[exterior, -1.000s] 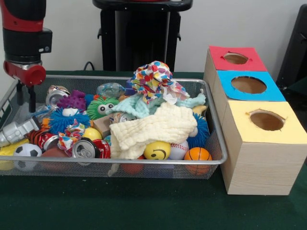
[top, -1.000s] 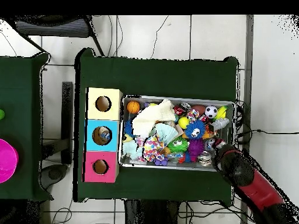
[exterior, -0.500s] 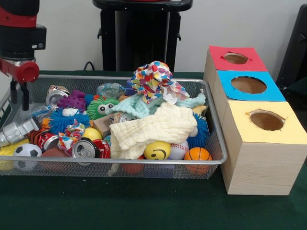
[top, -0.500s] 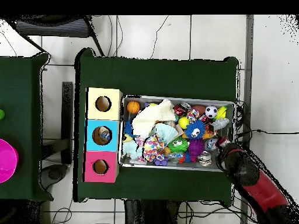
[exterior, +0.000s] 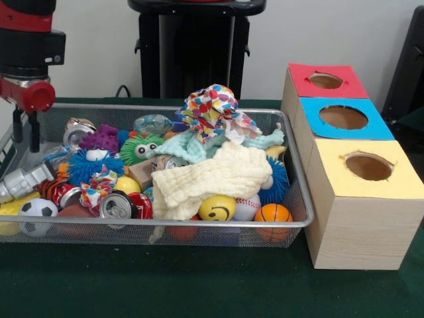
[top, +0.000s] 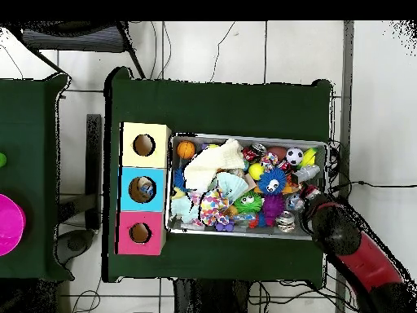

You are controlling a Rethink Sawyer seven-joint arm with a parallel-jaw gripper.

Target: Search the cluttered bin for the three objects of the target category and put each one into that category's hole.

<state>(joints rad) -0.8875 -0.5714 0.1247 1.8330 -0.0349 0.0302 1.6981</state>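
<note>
No readable txt, labels, brand names or nos. anywhere. Cans (exterior: 119, 205) in the bin (exterior: 199, 228) carry red print, too small/crushed to make out. Only sign-like mark: a smiley face on the yellow ball (exterior: 216, 208), at abt 6 o'clock of the bin in front view. Box tops (exterior: 344, 118) are plain colour, no lettering.

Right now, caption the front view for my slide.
Sawyer gripper hangs over the left end of a toy-cluttered wire bin beside three colour-topped sorting boxes.
</note>
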